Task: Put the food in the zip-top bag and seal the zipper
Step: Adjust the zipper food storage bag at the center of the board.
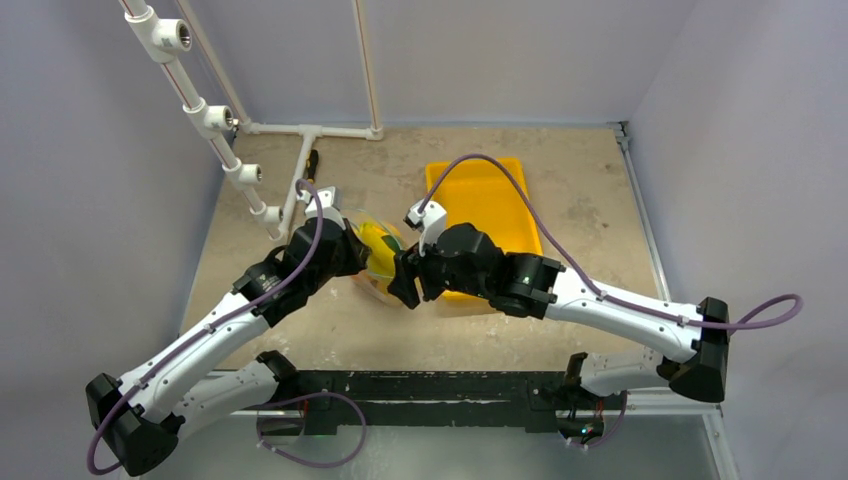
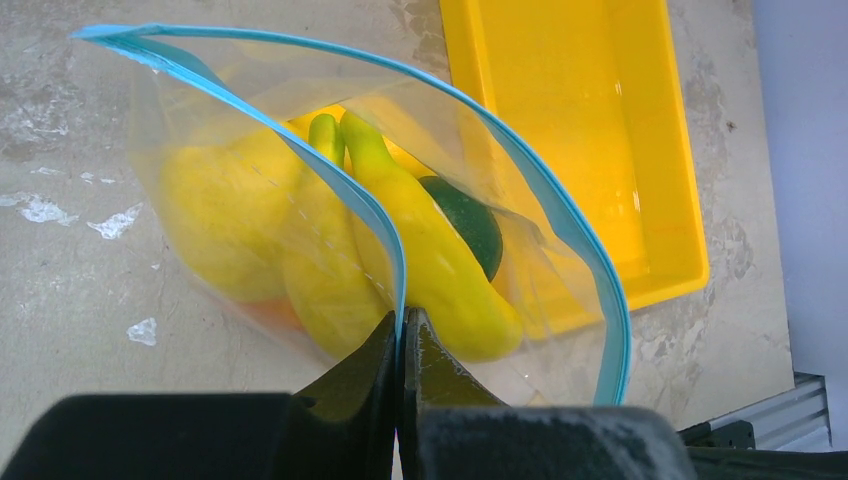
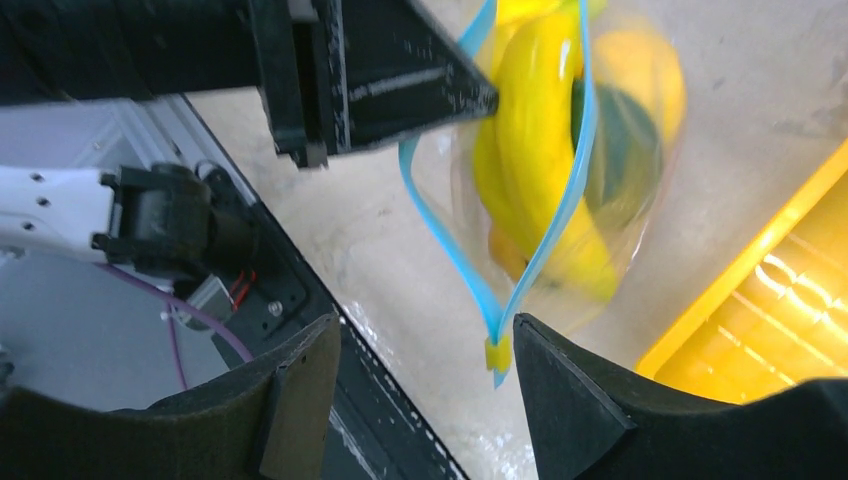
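Observation:
The clear zip-top bag (image 2: 250, 200) hangs above the table with its mouth open. Inside it are the food pieces: a yellow banana (image 2: 440, 260), a yellow lemon-like piece (image 2: 215, 215) and a dark green piece (image 2: 465, 225). My left gripper (image 2: 402, 322) is shut on one side of the teal-blue zipper (image 2: 375, 215). My right gripper (image 3: 425, 345) is open, with the zipper's end and its small yellow slider (image 3: 497, 354) between the fingers, close to the right finger. In the top view both grippers (image 1: 400, 270) meet at the bag (image 1: 378, 245).
The yellow tray (image 1: 495, 215) lies to the right of the bag on the table; in the left wrist view the tray (image 2: 600, 130) holds no pieces. A white pipe rack (image 1: 215, 120) stands at the back left. The table's dark front rail (image 3: 300, 290) runs along its near edge.

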